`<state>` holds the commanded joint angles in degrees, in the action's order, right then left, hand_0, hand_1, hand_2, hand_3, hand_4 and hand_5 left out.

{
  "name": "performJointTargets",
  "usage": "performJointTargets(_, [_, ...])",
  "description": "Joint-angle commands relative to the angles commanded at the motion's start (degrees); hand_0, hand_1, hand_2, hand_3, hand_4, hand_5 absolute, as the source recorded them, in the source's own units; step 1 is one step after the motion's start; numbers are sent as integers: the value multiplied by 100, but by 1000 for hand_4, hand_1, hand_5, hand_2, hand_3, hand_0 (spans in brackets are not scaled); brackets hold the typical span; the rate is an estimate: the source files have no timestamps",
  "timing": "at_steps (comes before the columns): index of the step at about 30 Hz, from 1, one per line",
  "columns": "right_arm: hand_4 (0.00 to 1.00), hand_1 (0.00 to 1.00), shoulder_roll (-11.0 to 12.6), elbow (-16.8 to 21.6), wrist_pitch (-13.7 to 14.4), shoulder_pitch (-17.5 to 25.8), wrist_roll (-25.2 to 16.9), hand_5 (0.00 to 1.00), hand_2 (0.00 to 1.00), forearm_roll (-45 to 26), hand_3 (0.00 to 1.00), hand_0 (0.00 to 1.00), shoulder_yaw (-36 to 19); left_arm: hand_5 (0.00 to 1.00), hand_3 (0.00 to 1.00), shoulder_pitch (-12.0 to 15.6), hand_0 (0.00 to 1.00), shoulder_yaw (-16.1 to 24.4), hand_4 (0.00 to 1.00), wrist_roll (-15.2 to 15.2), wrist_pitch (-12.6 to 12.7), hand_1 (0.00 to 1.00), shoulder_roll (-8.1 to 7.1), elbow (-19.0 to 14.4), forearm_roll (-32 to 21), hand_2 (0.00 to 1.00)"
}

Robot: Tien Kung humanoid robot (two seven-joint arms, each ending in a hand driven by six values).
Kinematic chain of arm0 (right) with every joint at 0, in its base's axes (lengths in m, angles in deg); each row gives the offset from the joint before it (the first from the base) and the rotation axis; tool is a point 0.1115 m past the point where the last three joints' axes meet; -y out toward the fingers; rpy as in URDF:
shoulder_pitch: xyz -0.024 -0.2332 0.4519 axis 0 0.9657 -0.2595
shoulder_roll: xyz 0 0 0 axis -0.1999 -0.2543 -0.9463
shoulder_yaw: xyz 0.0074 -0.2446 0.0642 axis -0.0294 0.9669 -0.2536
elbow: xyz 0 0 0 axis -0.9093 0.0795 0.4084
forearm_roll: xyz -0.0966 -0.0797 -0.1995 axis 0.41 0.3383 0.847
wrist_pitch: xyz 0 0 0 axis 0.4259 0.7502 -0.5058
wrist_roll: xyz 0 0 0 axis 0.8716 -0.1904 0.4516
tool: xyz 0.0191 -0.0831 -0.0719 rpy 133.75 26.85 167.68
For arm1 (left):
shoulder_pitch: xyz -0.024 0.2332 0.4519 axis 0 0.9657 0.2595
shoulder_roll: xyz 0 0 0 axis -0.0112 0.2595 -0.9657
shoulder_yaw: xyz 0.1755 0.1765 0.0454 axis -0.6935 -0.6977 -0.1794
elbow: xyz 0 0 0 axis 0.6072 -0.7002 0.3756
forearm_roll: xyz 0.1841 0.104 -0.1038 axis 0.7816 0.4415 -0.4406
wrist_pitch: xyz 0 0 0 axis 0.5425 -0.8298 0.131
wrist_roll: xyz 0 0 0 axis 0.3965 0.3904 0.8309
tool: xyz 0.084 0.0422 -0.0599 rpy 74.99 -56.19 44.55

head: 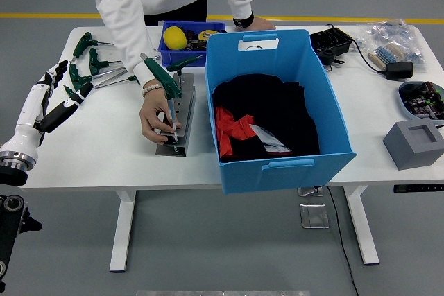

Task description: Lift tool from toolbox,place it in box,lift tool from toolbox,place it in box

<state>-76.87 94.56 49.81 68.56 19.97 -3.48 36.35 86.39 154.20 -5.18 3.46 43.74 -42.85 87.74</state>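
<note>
1. White surface [104, 150], on white legs, over a grey floor [229, 254] crossed by a yellow line [55, 15].
2. Bright blue box [277, 164], holding black cloth [270, 112] with a red piece [232, 129].
3. Dark green handles on silver-shafted tools [90, 67]; grey metal toolbox [177, 119].
4. Darker blue bin [182, 43] with a yellow ball [174, 37].
5. White-and-black robot hand [52, 91] at left.
6. White sleeve [125, 19] on the person.
7. Grey block [416, 143] at right.
</note>
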Motion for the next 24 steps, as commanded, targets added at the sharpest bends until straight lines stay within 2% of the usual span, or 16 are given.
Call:
performJointTargets(4, [807, 627, 3, 0, 0, -5, 0, 636, 688, -1, 551, 625, -3, 621, 998, -24, 998, -12, 998, -226, -62, 998, -102, -134, 804, 998])
performJointTargets(5, [808, 628, 3, 0, 0, -5, 0, 636, 688, -3, 552, 626, -3, 467, 998, -30, 998, -30, 998, -276, -71, 998, -139, -186, 1012, 998])
performJointTargets(7, [808, 628, 2, 0, 4, -8, -2, 636, 688, -11, 552, 626, -4, 467, 998, -39, 998, -116, 998, -375, -81, 998, -244, -340, 1490, 998])
performJointTargets(10, [808, 628, 2, 0, 6, -10, 0, 636, 688, -11, 552, 626, -15, 467, 998, -69, 998, -391, 998, -530, -45, 998, -501, -638, 2197, 998])
performJointTargets(11, [808, 628, 3, 0, 6, -12, 0, 637, 688, -11, 551, 626, -15, 371, 998, -91, 998, -513, 998, -576, -27, 998, -610, -743, 2421, 998])
performJointTargets(12, [808, 628, 5, 0, 5, -15, -1, 637, 688, -15, 551, 626, -9, 371, 998, -128, 998, -664, 998, -621, -8, 998, -748, -865, 2591, 998])
performJointTargets(16, [808, 628, 5, 0, 2, -15, 5, 637, 688, 4, 551, 626, -24, 371, 998, -358, 998, -1185, 998, -689, 6, 998, -1210, -1206, 2591, 998])
performJointTargets(17, [808, 628, 5, 0, 1, -13, 5, 637, 688, 1, 551, 628, -22, 332, 998, -421, 998, -1297, 998, -689, -20, 998, -1301, -1268, 2591, 998])
performJointTargets(19, [808, 628, 5, 0, 1, -12, 8, 637, 688, 1, 551, 628, -26, 332, 998, -619, 998, -1580, 998, -687, -154, 998, -1505, -1380, 2591, 998])
performJointTargets(21, [808, 628, 3, 0, 1, -10, 11, 637, 688, 8, 551, 628, -33, 332, 998, -866, 998, -1892, 998, -702, -265, 998, -1661, -1384, 2591, 998])
performJointTargets(24, [808, 629, 4, 0, -2, -11, 15, 637, 688, 19, 550, 628, -26, 312, 998, -1329, 998, -2372, 998, -725, -430, 998, -1878, -1194, 2591, 998])
